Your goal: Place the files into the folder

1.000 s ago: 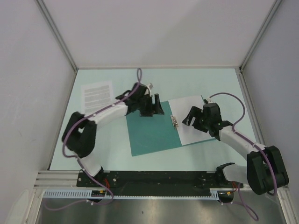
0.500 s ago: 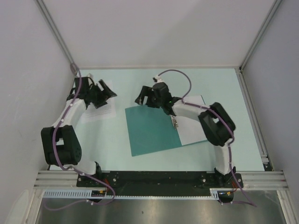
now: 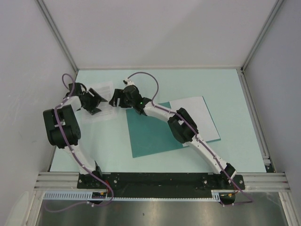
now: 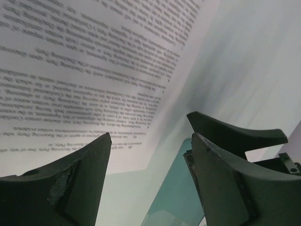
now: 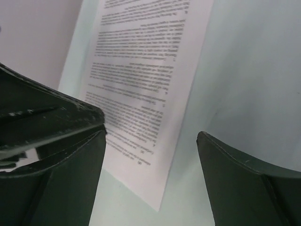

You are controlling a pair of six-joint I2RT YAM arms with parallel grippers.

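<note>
The printed sheet lies flat on the table at the far left. My left gripper is open and sits low over it; in the left wrist view its jaws straddle the sheet's near corner, holding nothing. My right gripper reaches across to the sheet's right edge and is open and empty, with the sheet just ahead. The teal folder lies open in the middle, and its edge shows in the left wrist view. The nearly blank sheet lies on its right half.
White enclosure walls stand close on the left, back and right. The right arm lies stretched across the folder. The two grippers are close together, and a right finger shows in the left wrist view.
The right arm has swung further left, from the nearly blank sheet to the printed sheet's right edge. The left gripper has moved far left and down over the printed sheet. The papers and folder have not moved.
</note>
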